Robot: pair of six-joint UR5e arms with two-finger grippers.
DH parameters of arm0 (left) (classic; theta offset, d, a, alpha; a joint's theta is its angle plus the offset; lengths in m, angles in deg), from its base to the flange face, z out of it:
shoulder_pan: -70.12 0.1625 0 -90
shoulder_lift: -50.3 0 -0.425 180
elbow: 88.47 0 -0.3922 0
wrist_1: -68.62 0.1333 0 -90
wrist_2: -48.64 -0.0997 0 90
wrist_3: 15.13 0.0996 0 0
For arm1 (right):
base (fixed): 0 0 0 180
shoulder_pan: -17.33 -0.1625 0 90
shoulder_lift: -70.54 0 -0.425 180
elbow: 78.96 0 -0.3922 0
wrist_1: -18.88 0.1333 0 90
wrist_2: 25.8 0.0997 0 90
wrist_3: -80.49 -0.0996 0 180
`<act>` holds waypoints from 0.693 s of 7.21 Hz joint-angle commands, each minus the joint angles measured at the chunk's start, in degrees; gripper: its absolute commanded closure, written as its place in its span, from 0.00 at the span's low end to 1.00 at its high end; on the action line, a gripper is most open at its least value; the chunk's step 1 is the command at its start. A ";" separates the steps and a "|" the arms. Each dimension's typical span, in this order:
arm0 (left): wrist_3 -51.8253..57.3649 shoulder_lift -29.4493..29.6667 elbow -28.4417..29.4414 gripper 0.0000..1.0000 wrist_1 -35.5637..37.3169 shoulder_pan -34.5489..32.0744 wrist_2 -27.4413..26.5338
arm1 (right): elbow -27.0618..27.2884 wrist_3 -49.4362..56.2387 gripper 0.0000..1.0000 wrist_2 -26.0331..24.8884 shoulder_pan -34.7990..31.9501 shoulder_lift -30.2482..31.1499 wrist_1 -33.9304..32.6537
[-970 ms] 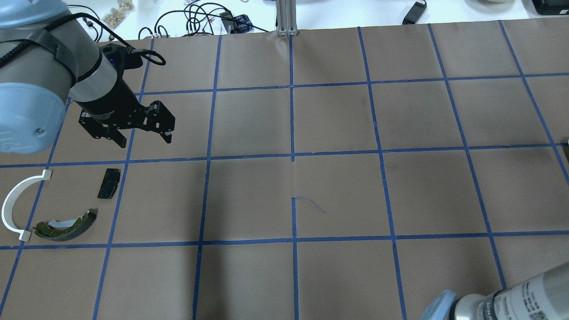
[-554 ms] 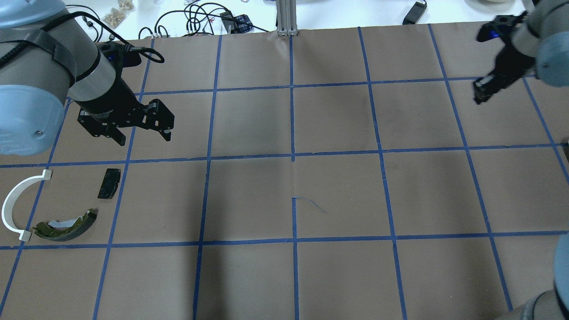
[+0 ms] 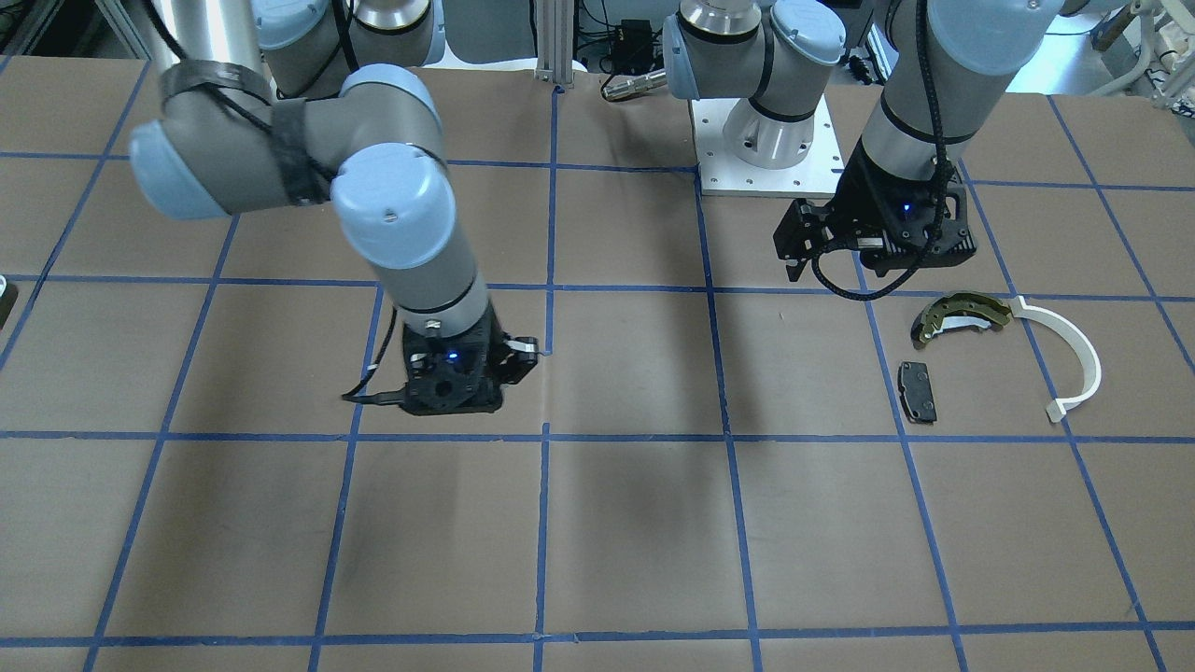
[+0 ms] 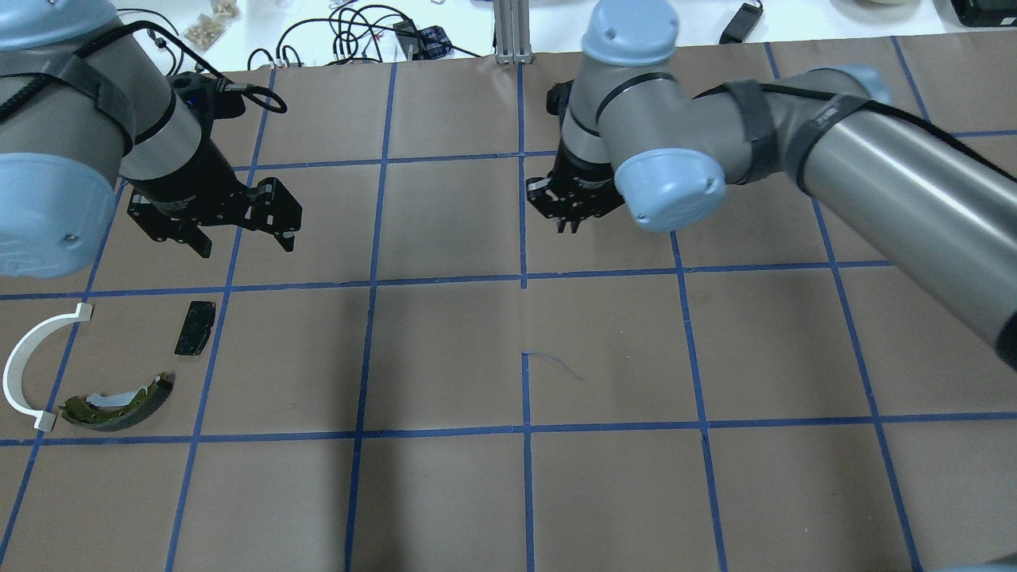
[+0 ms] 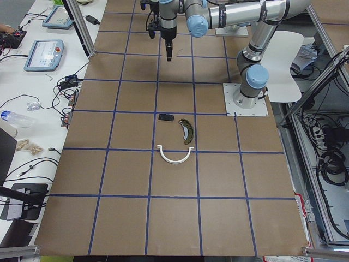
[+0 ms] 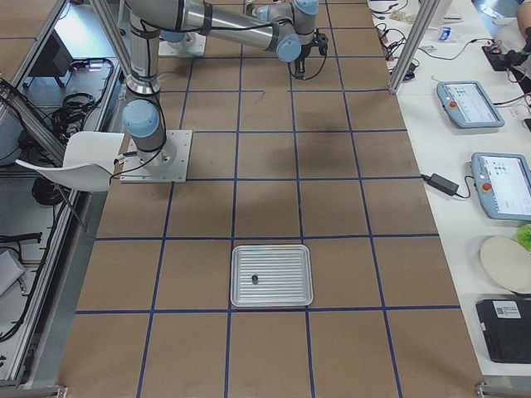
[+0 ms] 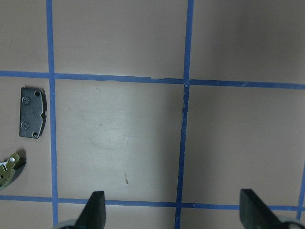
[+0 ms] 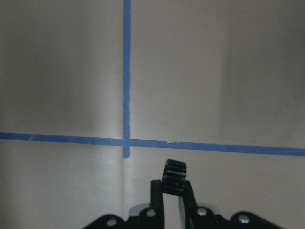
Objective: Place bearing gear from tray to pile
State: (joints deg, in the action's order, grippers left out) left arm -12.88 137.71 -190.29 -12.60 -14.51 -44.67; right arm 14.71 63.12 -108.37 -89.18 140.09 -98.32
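Your right end effector [image 8: 174, 186] pinches the gear [image 8: 175, 171] on edge, teeth poking toward 12 o'clock; your left end effector [image 7: 172, 205] gapes wide, empty.

Table [image 4: 445, 349]: brown paper surface, divided into squares by blue tape lines [image 4: 365, 357].
Left gripper [image 4: 246, 243]: black, two-finger, fingers spread wide; positioned over a tape line on the far side of the pile, apart from every part.
Right gripper [image 4: 569, 228]: black, two-finger, near the table's centre line; arm reaches in from the right. Fingertips close together; a small black gear between them.
Pile [image 4: 127, 409]: white plastic arc [image 4: 22, 357], olive-gold curved brake shoe [image 4: 111, 413], small black rectangular pad [image 4: 195, 326]; all flat at the left edge. One arc end lies just beside the shoe.
Far edge: tangled black cables [image 4: 349, 32], aluminium post [image 4: 512, 32].
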 commanded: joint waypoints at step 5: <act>0.04 0.83 0.57 0.00 0.36 0.08 -1.70 | 5.93 -7.95 0.00 0.40 -4.69 -7.27 -17.68</act>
State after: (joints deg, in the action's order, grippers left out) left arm -12.85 138.78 -190.15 -11.85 -14.46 -46.18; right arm 22.15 54.38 -107.94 -95.48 130.47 -119.98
